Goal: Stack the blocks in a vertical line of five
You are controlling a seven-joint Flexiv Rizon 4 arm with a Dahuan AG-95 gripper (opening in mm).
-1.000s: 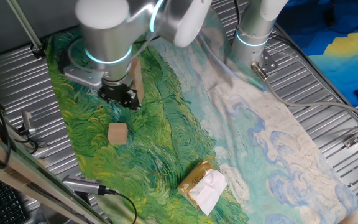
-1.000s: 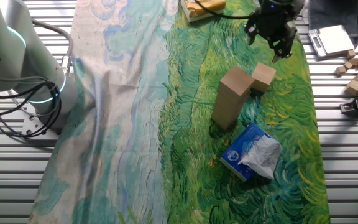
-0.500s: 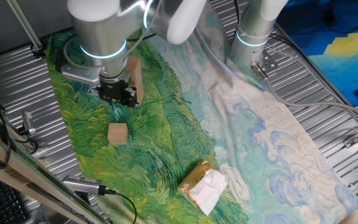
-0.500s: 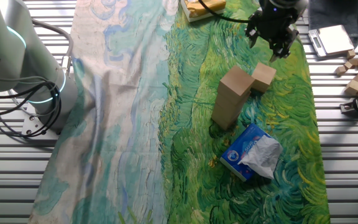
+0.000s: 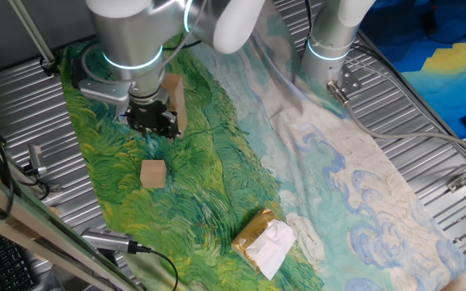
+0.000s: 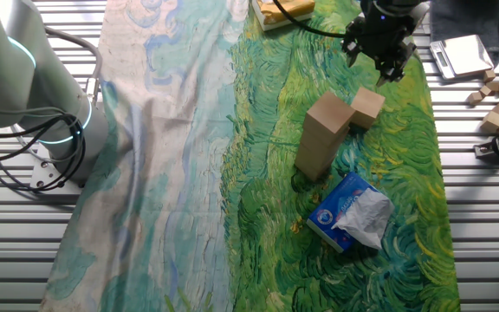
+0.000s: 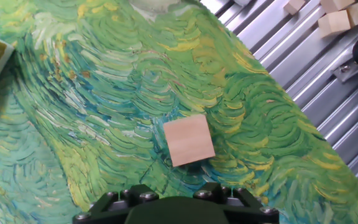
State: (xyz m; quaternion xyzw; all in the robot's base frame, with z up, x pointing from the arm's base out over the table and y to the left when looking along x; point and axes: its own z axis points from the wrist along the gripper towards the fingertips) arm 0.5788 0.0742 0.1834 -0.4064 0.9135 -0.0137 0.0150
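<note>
Currently hovering above the green painted cloth: gripper, fingers apart and holding nothing, up off the surface; seen in the hand view, one loose block lying flat on the cloth just ahead of the gripper base, not touched; same block at and; beside it, a tall stack of blocks standing upright, partly hidden behind the gripper in one fixed view; count in the stack not readable; near the stack's foot, blue-and-white packet; further off, yellow packet with white tissue; spare wooden cubes off the cloth on the ribbed metal table.
</note>
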